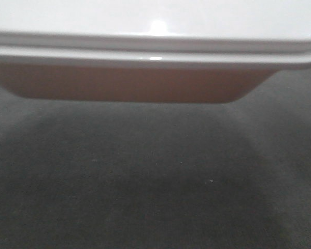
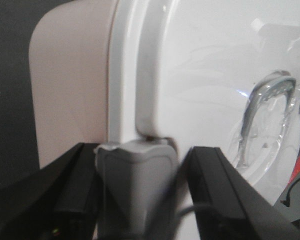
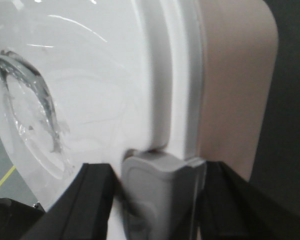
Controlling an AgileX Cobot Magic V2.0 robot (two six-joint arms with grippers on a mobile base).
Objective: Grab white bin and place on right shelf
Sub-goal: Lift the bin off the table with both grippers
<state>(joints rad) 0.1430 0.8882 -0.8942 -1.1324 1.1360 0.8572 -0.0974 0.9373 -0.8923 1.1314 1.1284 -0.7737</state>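
1. The bin (image 1: 145, 83) is seen over dark floor (image 1: 155, 181), cut off at top and both sides; contact cannot be told.
2. The left gripper (image 2: 140, 200) is clamped about the bin's grey latch (image 2: 135, 170); the pads are blurred.
3. The right gripper (image 3: 160, 200) is clamped likewise at the opposite end.

white bin (image 1: 145, 83) blocks top, room underneath

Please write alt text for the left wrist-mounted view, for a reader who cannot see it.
The left claw grips a grey latch on the edge of the white bin, one black finger on each side. Its glossy lid shows a recessed handle at right; its pinkish side is at left.
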